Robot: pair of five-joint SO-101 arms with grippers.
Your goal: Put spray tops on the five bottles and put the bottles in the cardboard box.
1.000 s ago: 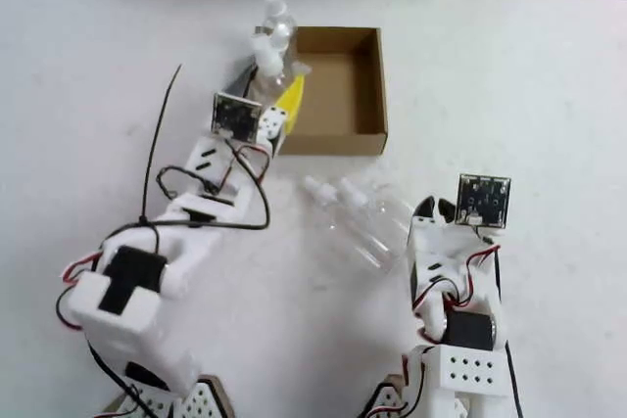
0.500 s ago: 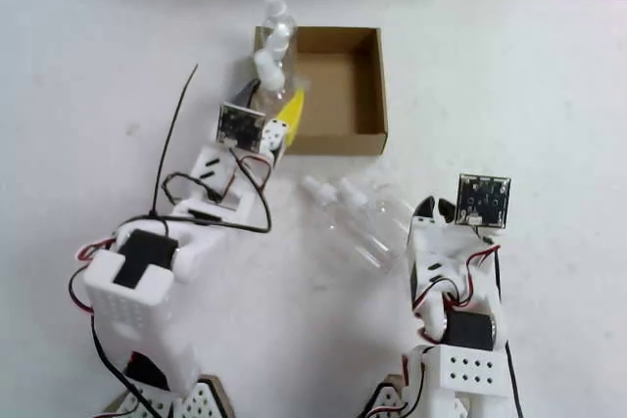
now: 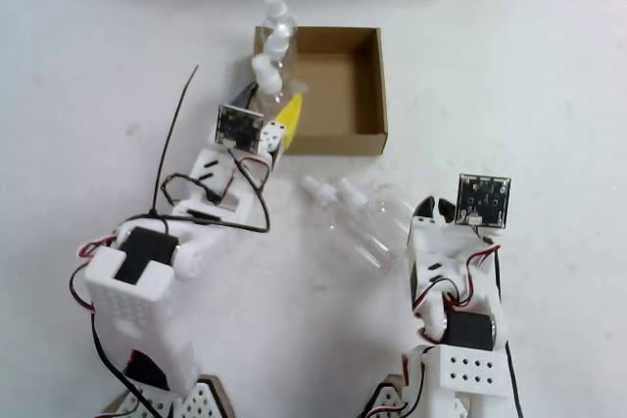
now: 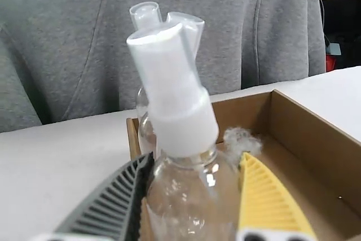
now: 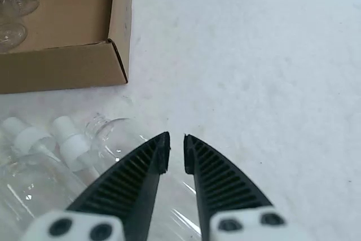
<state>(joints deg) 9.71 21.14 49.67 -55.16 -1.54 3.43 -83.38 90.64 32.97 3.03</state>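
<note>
Clamping a clear bottle point(image 4: 186, 196) between its grey and yellow fingers, the left end effector point(image 4: 196, 162) holds it by the shoulder, just under the white spray top point(image 4: 175, 94). The bottle stands nearly upright with its top leaning a little, at the left wall of the cardboard box point(image 3: 338, 139), towards the front corner; whether its base touches the box floor I cannot tell. Two more topped bottles point(image 3: 277, 19) stand close together just behind it, at the box's left rear corner.

The right end effector point(image 5: 176, 148) hangs low over the tabletop point(image 3: 509, 75) in front of the box, its black fingers barely apart and gripping nothing; just beside and partly under it, two bottles with white tops point(image 3: 338, 201) lie side by side on the tabletop, tops pointing away from the right arm.

Against a second ago, the left arm's shoulder block sits a little higher in the high view and farther from the table's left edge; the held bottle's top has come slightly nearer the box's front; the loose black cable has swung towards the box. Over the last half second almost nothing differs; the right arm and the lying bottles have kept their places throughout.
</note>
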